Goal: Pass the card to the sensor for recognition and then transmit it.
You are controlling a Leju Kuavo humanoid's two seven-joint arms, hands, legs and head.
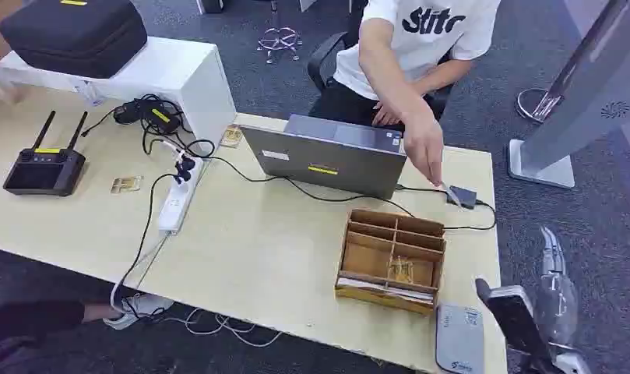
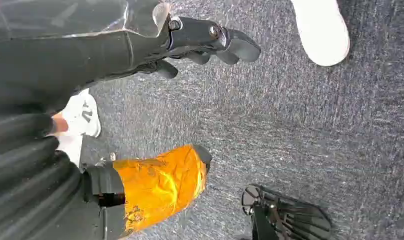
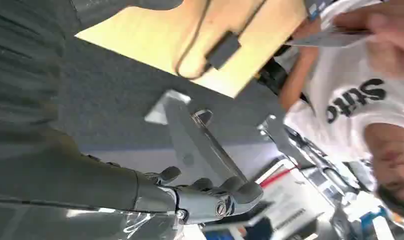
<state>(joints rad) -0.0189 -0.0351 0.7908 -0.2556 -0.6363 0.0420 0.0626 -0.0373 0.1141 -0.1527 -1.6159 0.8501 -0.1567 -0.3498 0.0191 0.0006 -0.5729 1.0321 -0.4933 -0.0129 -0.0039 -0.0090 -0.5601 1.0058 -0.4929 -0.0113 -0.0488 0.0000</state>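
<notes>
Floor: dark grey-blue carpet all around the table.
Table: pale wood top, mid-room.
Cabinet: white box touching the table's far-left part.
Chair: black office chair beyond the table.

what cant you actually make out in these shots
- Card in the person's hand: too small in the head view, blurred in the right wrist view; print unreadable.
- Wooden organizer: what fills its front slot is too small to tell.
- Right hand: beside the table, partly cut by the head view's edge.
- Left hand: over carpet; fingers bunched, nothing visibly held.
</notes>
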